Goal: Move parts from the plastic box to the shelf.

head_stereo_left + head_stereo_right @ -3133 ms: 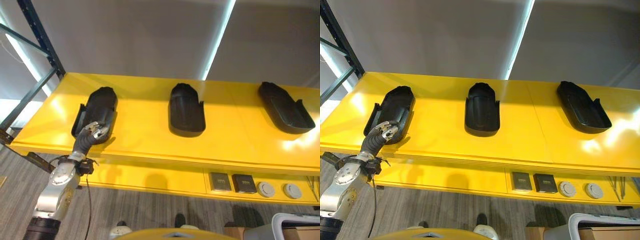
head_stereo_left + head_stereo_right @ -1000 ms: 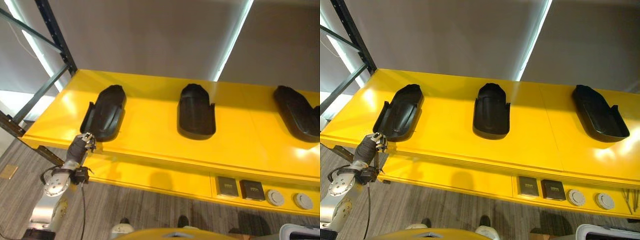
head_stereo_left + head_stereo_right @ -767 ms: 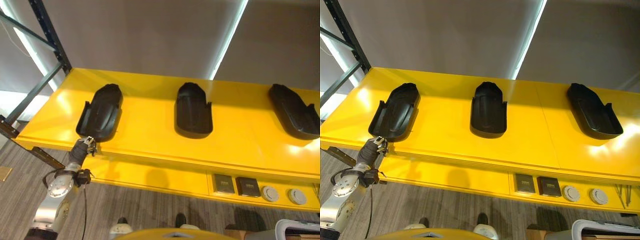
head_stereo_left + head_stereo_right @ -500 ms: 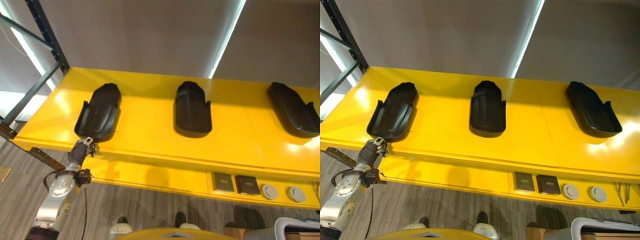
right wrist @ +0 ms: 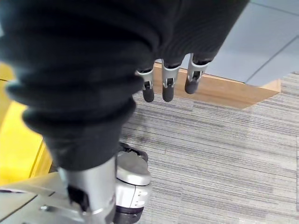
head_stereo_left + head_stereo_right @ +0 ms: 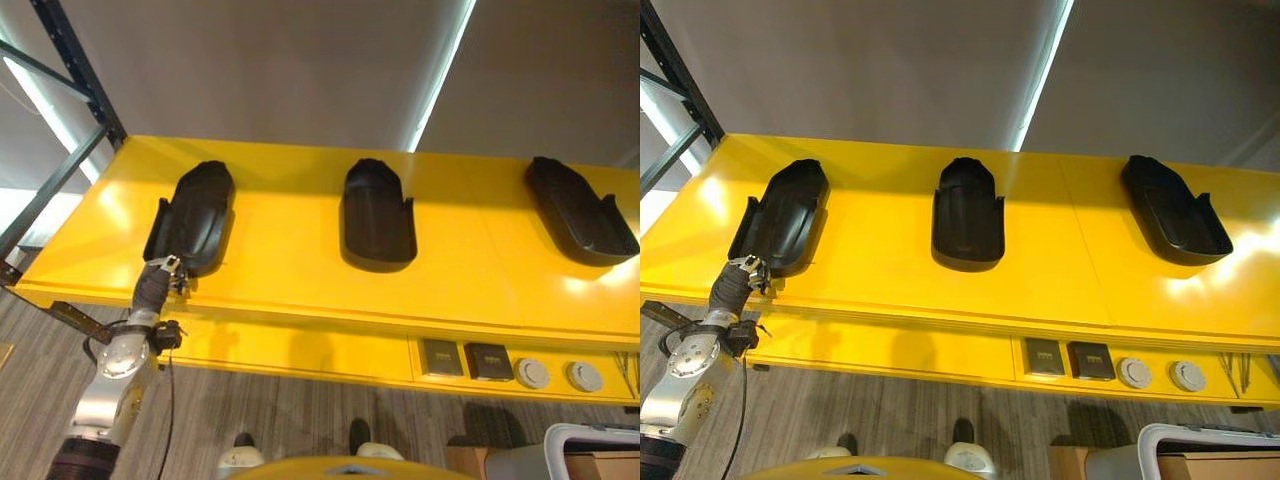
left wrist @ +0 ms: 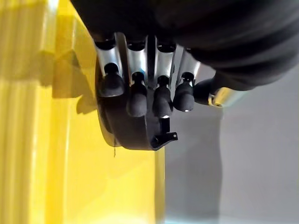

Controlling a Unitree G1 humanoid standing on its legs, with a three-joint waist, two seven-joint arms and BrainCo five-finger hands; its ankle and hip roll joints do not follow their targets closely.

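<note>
The left robot hand is reaching up to the front edge of the yellow shelf, its dark-tipped fingers curling loosely downward and holding nothing. In the left wrist view the fingertips are hanging just in front of the near end of the left black part; whether they are touching it cannot be told. The left arm is rising from the lower left, the forearm nearly upright, the wrist bending toward the shelf.

The left black part is lying on the shelf with its long axis running front to back, leaning slightly, its rounded end pointing to the front. The middle black part is lying the same way, well apart from it. The right black part is slanting, its rear end turning toward the left.

The right robot hand is hanging over grey carpet, fingers relaxed and straight, holding nothing.
</note>
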